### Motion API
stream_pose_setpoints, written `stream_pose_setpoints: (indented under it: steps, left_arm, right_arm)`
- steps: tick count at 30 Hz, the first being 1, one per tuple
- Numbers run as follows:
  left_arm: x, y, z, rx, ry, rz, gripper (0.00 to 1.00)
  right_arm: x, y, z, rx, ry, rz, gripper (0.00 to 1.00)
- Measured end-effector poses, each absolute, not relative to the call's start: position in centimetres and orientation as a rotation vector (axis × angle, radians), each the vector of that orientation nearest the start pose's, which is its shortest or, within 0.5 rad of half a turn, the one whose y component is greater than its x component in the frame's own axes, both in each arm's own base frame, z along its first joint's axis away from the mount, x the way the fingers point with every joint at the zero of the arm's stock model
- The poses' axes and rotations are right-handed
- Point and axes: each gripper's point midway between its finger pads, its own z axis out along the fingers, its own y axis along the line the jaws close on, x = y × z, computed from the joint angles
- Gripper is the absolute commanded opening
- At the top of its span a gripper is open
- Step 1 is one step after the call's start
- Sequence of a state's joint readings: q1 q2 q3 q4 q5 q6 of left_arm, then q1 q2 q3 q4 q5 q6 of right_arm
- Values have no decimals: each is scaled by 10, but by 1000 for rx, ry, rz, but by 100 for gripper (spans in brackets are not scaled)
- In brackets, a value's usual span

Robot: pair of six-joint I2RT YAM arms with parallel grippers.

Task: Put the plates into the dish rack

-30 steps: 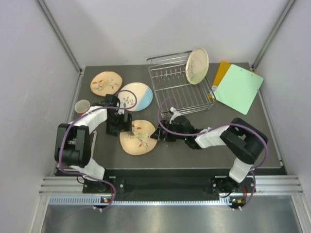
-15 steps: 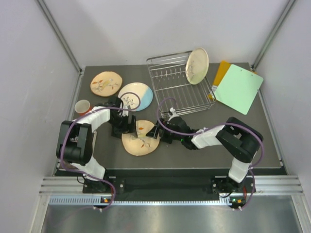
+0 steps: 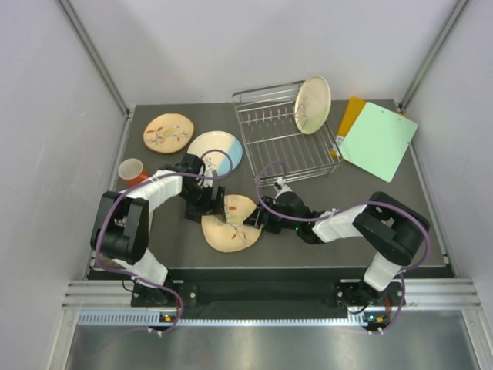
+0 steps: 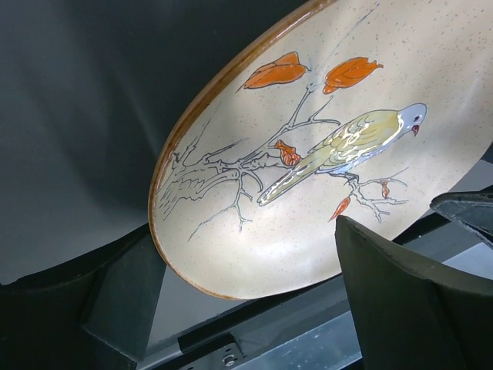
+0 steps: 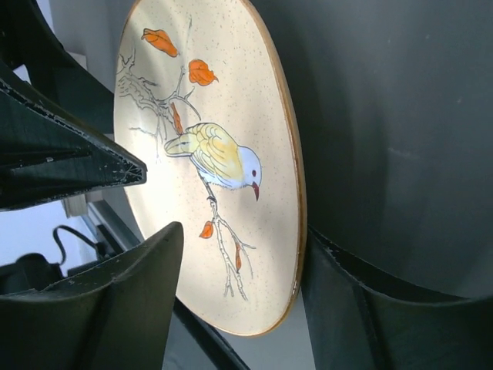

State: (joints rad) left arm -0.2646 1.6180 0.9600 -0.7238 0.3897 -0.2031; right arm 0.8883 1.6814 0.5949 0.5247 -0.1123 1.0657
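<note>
A tan plate (image 3: 231, 225) with a painted bird and orange leaves lies near the front centre, between my two grippers. My left gripper (image 3: 213, 206) is at its left rim, jaws apart around the edge (image 4: 243, 226), with the plate (image 4: 308, 116) tilted between them. My right gripper (image 3: 259, 219) is at its right rim, one finger behind the plate (image 5: 208, 92) and one across its face (image 5: 245, 228). A second tan plate (image 3: 168, 132) and a white-and-blue plate (image 3: 219, 150) lie at the back left. A cream plate (image 3: 313, 104) stands in the dish rack (image 3: 269, 142).
A small red cup (image 3: 132, 169) stands at the left edge beside the left arm. A green board (image 3: 379, 141) lies over an orange board (image 3: 352, 110) right of the rack. Grey walls close in the table on both sides.
The tan bird plate has shifted right and toward the front. My left gripper followed it rightward, and my right gripper barely moved, staying at the right rim.
</note>
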Motion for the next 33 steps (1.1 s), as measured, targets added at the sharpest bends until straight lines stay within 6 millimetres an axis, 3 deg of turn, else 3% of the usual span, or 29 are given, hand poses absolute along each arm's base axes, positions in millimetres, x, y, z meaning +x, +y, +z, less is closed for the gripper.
stream_pose_setpoints:
  steps: [5, 7, 8, 21, 29, 33]
  left_arm:
    - [235, -145, 37, 170, 2986, -628, 91]
    - [235, -144, 37, 173, 2987, -616, 91]
    - [235, -143, 36, 175, 2988, -603, 91]
    - [230, -131, 41, 182, 2998, -516, 98]
    - [250, -128, 88, 294, 2789, -538, 97]
    - [252, -124, 96, 303, 2755, -531, 97]
  right_arm:
    - [214, 351, 36, 102, 2407, 1154, 41]
    - [213, 350, 35, 86, 2411, 1144, 9]
    - [213, 349, 33, 74, 2414, 1131, 0]
    - [215, 354, 46, -31, 2357, 1181, 0]
    - [207, 349, 71, -224, 2323, 1331, 0]
    - [214, 343, 78, -227, 2305, 1351, 0]
